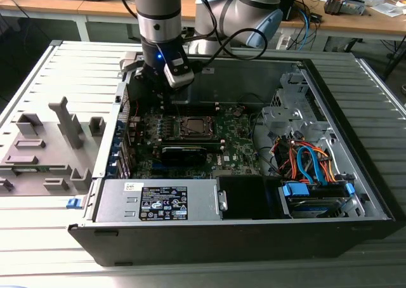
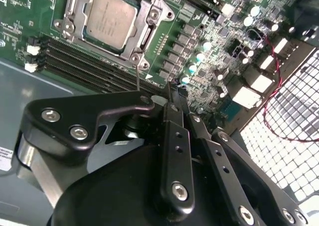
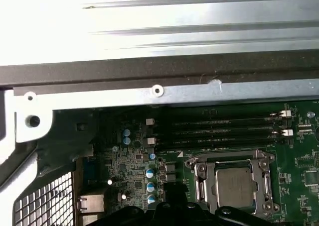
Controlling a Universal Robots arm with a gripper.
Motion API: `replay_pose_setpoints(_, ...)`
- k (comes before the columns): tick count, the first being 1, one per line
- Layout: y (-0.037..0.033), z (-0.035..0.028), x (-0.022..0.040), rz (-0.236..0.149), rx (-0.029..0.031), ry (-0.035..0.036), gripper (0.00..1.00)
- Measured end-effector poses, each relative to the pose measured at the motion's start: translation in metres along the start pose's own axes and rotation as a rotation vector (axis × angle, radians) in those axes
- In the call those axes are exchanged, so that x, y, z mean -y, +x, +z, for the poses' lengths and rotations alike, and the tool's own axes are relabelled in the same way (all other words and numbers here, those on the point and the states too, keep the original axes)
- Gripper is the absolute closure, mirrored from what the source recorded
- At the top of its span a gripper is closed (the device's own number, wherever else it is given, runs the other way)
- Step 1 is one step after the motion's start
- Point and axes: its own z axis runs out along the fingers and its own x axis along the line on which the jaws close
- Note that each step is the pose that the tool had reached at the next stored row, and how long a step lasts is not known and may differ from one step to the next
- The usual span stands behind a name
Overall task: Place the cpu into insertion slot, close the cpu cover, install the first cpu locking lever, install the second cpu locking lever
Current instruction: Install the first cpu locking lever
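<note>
One cpu [image 2: 108, 18], and it already sits in the slot [image 2: 144, 39] with the cover [image 2: 130, 48] down over it as a thin bright metal frame around the dull grey lid; same state in the first wrist view, cpu [image 3: 234, 186] inside the cover [image 3: 199, 178]. Gripper [image 2: 169, 94] hangs just off the socket's corner, near the memory slots [image 2: 89, 61]; its black fingers look pressed together and pinch nothing. A thin wire lever [image 2: 137, 75] stands up from the socket edge right by the fingertips. My read: lever is springy steel rod, thin and slick, best pushed near its free end, not squeezed. Cpu is light and rigid, contacts underneath fragile, so edges only. Board [image 1: 235, 142] is matte green, densely populated, inside the steel case [image 1: 355, 174].
</note>
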Motion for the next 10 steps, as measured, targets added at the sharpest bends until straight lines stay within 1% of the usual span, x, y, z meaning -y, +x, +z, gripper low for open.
replay_pose_setpoints(1, 0.0, 0.0001, -0.0012, 0.0, 0.0, -0.0003, 0.89)
replay_pose_setpoints(4, 0.0005, 0.0004, -0.0085, -0.001, -0.0001, -0.0005, 0.89)
replay_pose_setpoints(7, 0.0008, 0.0008, -0.0137, -0.003, -0.0002, -0.0005, 0.89)
replay_pose_setpoints(10, 0.0008, 0.0011, -0.0141, -0.003, -0.0002, -0.0006, 0.89)
